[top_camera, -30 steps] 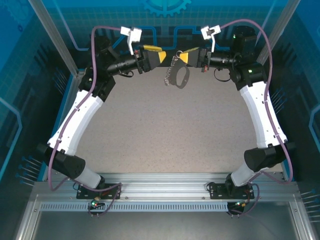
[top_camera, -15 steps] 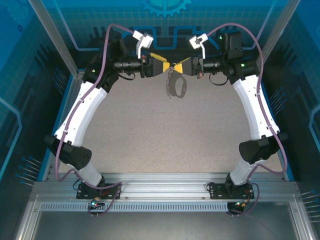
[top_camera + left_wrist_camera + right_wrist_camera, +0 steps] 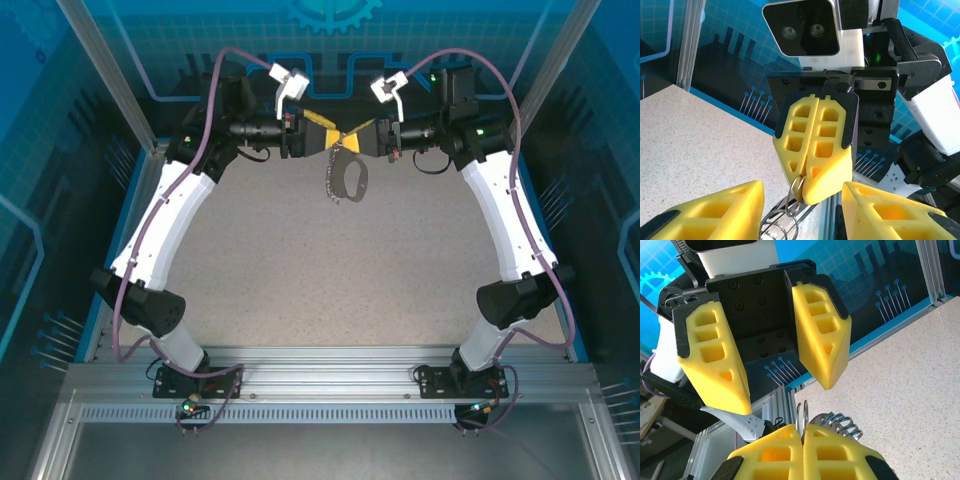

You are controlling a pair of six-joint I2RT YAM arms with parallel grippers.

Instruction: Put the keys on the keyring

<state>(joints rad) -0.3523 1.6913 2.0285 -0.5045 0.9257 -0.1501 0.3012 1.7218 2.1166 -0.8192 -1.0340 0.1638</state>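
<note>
Speckled table; grey oval keyring dangling, silvery rings fringing.

two white-and-black robot arms, the left arm and right arm; two yellow foam-fingered grippers, left gripper and right gripper; one flat grey oval keyring; one speckled beige table.

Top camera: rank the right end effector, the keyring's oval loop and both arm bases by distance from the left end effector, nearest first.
From the left end effector:
1. The right end effector, tip to tip on its right, shut on a keyring link.
2. The keyring loop, hanging just beneath the tips.
3. The left arm base and right arm base, at the near edge: too close to call.
</note>
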